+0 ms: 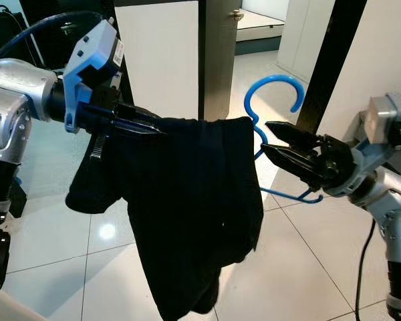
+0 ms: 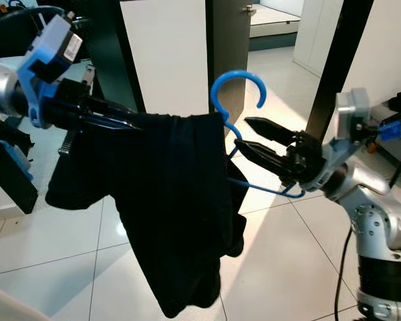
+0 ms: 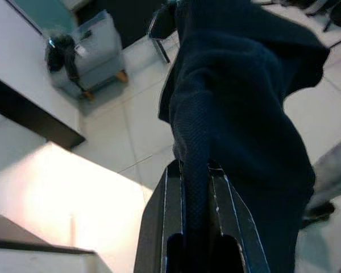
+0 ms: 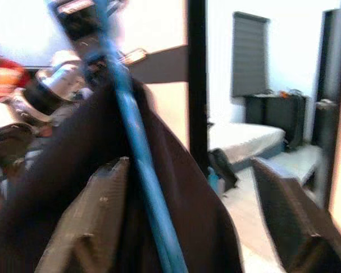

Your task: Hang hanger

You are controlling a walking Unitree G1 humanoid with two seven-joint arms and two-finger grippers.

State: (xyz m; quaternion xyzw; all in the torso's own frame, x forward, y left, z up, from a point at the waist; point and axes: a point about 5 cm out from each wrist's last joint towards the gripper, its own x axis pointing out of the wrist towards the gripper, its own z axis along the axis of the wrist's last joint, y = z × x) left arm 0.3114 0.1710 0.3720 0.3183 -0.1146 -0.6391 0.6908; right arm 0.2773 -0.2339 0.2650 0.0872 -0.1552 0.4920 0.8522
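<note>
One blue hanger (image 1: 274,90) is held up in the air between the two arms, its hook curving upward and one black garment (image 1: 187,207) draped over it, hanging down toward the white tiled floor (image 1: 307,267). The left gripper (image 1: 144,124) is clamped tight on the garment's upper left edge, a fold of the dark cloth pinched between its two fingers (image 3: 165,227), as the left wrist view shows. The right gripper (image 1: 275,138) sits beside the hanger's neck, just below the hook, with its two fingers spread wide, one above and one below the blue wire; in the right wrist view the blue bar runs between the parted fingers. A small white label on the left wrist's blue housing is too blurred to read. A dark door edge (image 1: 212,53) stands behind the hanger, and a black post (image 1: 331,60) rises behind the right gripper.
</note>
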